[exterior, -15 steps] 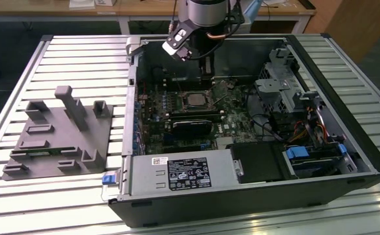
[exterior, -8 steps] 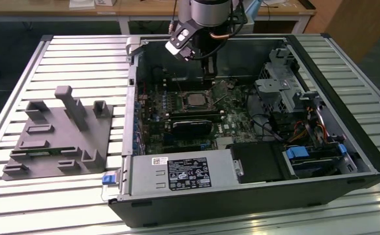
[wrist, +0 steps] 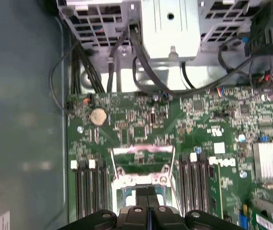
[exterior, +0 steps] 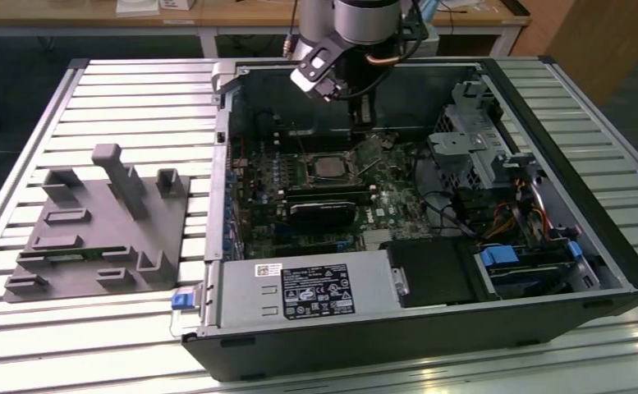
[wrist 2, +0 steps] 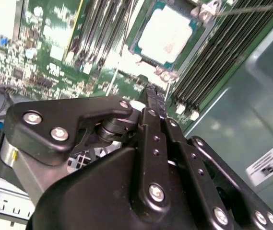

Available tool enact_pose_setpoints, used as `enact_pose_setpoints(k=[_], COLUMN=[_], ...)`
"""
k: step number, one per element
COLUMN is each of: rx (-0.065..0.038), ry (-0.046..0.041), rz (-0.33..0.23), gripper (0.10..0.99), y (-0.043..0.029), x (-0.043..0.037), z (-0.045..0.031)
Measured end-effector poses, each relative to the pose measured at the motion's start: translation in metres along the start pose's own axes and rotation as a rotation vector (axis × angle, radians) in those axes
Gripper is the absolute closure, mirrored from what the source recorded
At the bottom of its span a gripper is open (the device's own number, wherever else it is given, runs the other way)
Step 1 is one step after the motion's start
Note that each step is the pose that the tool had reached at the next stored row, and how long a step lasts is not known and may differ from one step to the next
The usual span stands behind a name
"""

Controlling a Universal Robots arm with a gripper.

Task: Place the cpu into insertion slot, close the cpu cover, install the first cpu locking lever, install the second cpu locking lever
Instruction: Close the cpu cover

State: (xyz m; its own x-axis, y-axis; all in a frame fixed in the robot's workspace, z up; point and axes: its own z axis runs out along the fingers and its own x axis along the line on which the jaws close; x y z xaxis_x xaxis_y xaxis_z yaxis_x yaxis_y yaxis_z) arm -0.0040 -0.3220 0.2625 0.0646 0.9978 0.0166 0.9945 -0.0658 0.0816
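Slatted bench [exterior: 132, 90] carries an open computer case [exterior: 614, 246]; inside, the cpu [wrist 2: 167, 34] lies seated in the insertion slot [wrist 2: 137, 50], with the cpu cover [wrist: 141, 152] apparently raised. The gripper [wrist 2: 154, 93], fingers pressed together and empty, hangs just beside the slot. A misjudged push could glance off the cover and scrape the board.

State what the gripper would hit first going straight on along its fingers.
Probably the insertion slot at its metal edge beside the cpu, or the green board there; depth is unclear.

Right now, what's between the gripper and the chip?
In the second wrist view, only green board and the socket's metal edge separate gripper from chip.
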Motion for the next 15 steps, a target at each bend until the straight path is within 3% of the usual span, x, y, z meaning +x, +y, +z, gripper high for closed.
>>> enact_pose_setpoints(k=[15], rx=[0.0], ry=[-0.0001], rz=[0.0], gripper=[0.98], y=[0.0467], x=[0.0034], z=[0.0039])
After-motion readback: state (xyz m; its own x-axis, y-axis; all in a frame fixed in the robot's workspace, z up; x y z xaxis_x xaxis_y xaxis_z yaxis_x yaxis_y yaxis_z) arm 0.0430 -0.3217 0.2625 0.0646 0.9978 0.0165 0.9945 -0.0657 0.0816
